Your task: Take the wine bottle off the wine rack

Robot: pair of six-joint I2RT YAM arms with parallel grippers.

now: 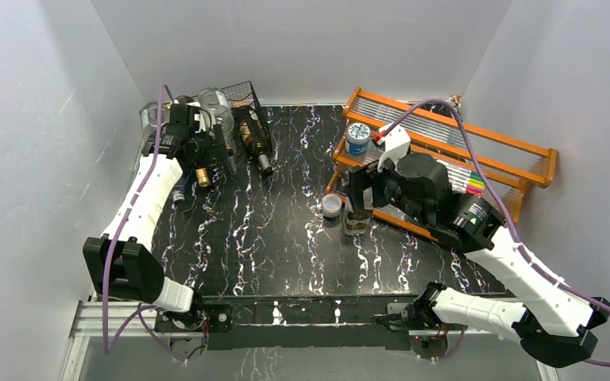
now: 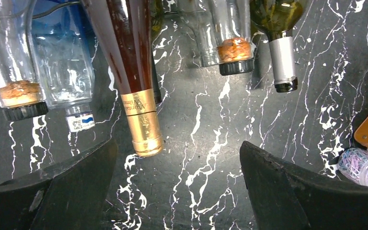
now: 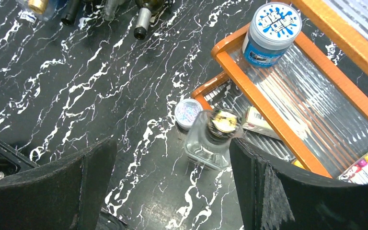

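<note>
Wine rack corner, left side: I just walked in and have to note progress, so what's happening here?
The left pincer hangs open in front of the bottle necks sticking out at the black wire wine rack, nearest a brown wine bottle with a gold foil neck. It grips nothing; no bottle is out yet. The right pincer is also open and empty, poised over a small glass bottle beside the orange shelf, away from the rack.

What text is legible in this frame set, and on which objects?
Brown wine bottle, gold neck foil: script lettering, too blurred to read.
Clear bottle, white neck label: print too small.
Blue jar, lid: splat-logo lettering, unreadable.
No other text legible.
</note>
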